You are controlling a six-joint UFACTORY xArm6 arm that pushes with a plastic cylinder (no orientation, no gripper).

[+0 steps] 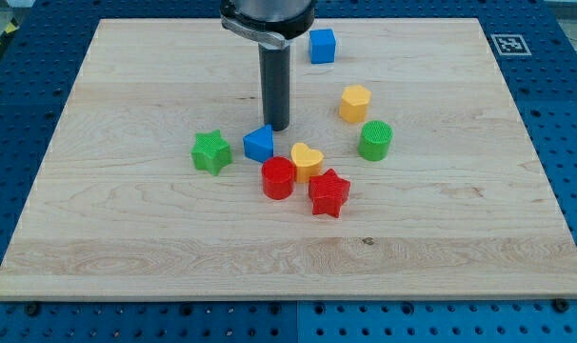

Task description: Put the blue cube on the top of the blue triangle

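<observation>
Arm (pixel 268 14) cut off by the view's top; board (pixel 98 286) corners above the bottom edge

A single camera looks down at a slant from the near long edge of the tabletop (pixel 98 238), facing its far edge. It sits far enough back that all four corners show (blue perforated base at the frame's borders). The arm enters from the upper centre, cropped.

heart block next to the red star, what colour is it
Yellow heart, clearest in the camera view.
</observation>
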